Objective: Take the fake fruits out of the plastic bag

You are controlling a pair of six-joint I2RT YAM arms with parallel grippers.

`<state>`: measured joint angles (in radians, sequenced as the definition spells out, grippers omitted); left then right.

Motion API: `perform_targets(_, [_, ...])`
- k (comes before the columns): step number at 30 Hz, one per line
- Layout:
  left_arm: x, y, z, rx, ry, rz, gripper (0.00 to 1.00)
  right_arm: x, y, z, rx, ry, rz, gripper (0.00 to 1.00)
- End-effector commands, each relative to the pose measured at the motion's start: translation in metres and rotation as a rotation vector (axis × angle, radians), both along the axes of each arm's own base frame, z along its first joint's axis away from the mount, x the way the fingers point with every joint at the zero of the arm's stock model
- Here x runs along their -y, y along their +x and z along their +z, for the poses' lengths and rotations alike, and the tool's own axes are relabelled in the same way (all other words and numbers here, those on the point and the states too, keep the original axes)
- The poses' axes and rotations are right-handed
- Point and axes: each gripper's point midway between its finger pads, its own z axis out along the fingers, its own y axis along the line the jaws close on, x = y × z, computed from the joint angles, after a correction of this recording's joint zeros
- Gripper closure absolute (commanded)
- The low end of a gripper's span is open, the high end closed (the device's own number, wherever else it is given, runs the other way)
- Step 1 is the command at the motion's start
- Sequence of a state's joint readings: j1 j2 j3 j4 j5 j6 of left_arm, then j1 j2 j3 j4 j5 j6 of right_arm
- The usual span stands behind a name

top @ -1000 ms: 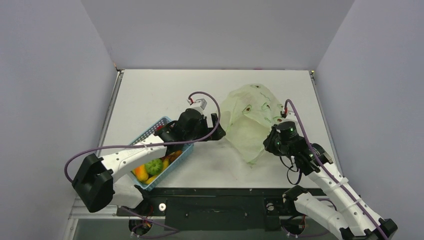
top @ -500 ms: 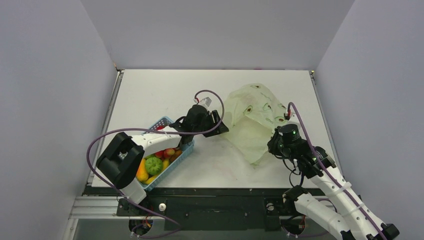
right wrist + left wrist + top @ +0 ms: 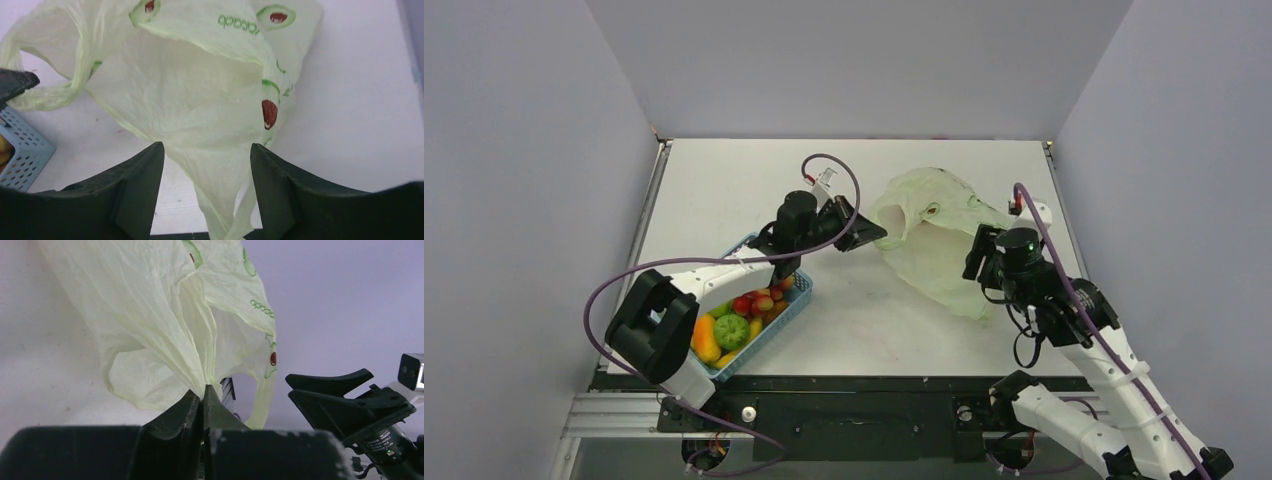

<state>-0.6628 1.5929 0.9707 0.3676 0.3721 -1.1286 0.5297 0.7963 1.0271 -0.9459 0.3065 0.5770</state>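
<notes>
White table (image 3: 724,185) carries everything. Plastic bag (image 3: 939,245) lies crumpled on it, pale yellow-green and translucent, avocado prints facing up; this bag is the reference for all positions below. Its left handle forms a wide, open loop, and its lower corner trails toward the near edge of the table. Blue lattice basket (image 3: 801,292) sits left of the bag and nearer the arm bases, apart from it. Left gripper (image 3: 204,392) is at the bag's left edge, jaws clenched on a gathered pleat of the film; the wrist view shows the sheet fanning up and away from the pinch. Right gripper (image 3: 206,150) is at the bag's right side, jaws spread wide, with the bag's narrow lower tail lying between the two fingers and not squeezed by them. Fake fruits (image 3: 742,318) rest in the basket, left of the bag: a dark green round one, red pieces just above it, beside yellow-orange fruit (image 3: 705,340). The bag is empty.
</notes>
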Motion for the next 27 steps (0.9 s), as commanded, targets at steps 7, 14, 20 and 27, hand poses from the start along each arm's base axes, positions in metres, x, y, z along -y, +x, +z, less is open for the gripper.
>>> perform_targets(7, [-0.013, 0.019, 0.081, -0.004, -0.279, 0.021, 1.0, -0.009, 0.062, 0.056, 0.102, -0.363, 0.198, 0.3])
perform_targets(14, [-0.024, 0.033, 0.076, -0.072, -0.344, 0.036, 1.0, -0.063, 0.092, 0.035, 0.282, -0.793, 0.538, 0.21])
perform_targets(20, [-0.031, 0.035, 0.076, -0.083, -0.379, 0.025, 1.0, -0.075, 0.13, 0.014, 0.308, -1.039, 0.692, 0.19])
perform_targets(27, [-0.04, 0.036, 0.069, -0.084, -0.361, 0.023, 1.0, -0.067, 0.17, 0.003, 0.239, -1.138, 0.688, 0.23])
